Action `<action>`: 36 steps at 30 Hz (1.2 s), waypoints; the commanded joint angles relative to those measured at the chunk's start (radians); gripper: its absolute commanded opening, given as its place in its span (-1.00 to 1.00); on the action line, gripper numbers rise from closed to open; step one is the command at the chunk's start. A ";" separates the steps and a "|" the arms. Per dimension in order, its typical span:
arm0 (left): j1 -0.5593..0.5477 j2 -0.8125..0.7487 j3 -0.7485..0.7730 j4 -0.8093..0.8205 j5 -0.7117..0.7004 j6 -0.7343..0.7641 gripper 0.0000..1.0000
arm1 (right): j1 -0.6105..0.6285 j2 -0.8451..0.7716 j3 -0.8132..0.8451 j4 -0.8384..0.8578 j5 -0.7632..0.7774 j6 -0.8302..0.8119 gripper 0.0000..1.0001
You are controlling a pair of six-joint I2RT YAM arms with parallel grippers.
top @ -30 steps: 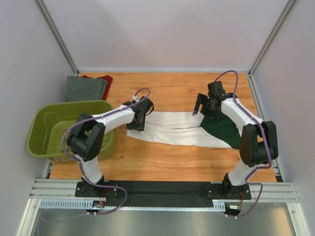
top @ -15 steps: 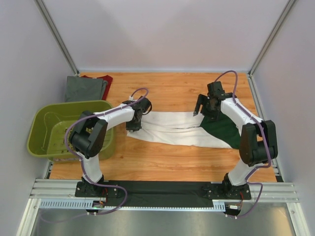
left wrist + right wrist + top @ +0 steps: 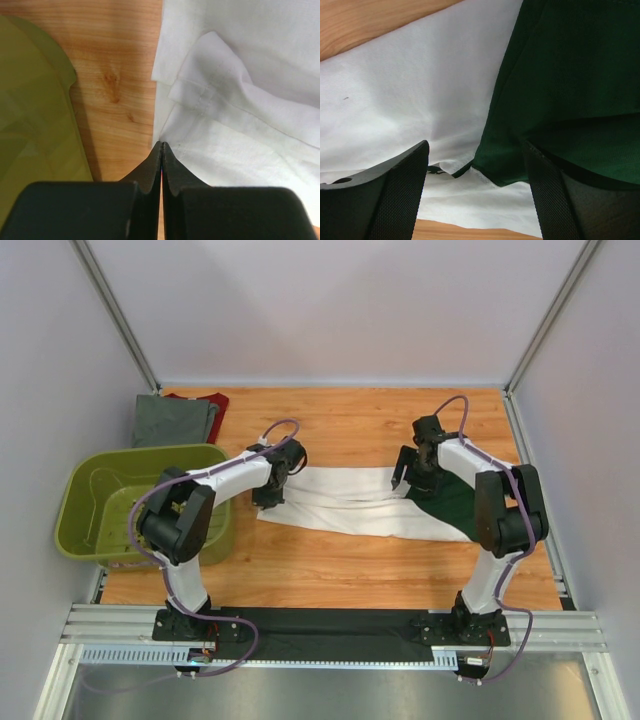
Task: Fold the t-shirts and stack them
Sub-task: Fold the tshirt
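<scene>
A white t-shirt [image 3: 335,502] with a dark green shoulder part [image 3: 452,502] lies folded into a long band across the middle of the table. My left gripper [image 3: 268,496] [image 3: 161,145] sits at its left end, jaws shut with the tips pinching the white cloth's edge [image 3: 170,125]. My right gripper [image 3: 404,478] [image 3: 476,148] stands open low over the seam where green cloth [image 3: 560,90] meets white [image 3: 420,90], one finger on each side. A grey t-shirt [image 3: 172,421] lies folded at the back left on top of a dark red one [image 3: 214,400].
An olive-green plastic basket [image 3: 82,488] stands at the left edge of the table, close to my left arm; its rim [image 3: 45,65] shows in the left wrist view. Pale walls enclose the table on three sides.
My left gripper has closed at the shirt's left edge. My right gripper has come down and slightly left onto the shirt, its jaws a little narrower.
</scene>
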 commanded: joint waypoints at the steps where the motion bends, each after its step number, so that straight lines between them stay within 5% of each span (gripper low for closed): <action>1: -0.004 -0.072 0.001 -0.049 -0.023 -0.011 -1.00 | 0.008 0.013 0.026 0.021 0.029 0.025 0.54; 36: -0.091 -0.125 -0.174 -0.177 -0.046 -0.195 -1.00 | 0.006 0.036 0.026 -0.007 0.087 0.024 0.55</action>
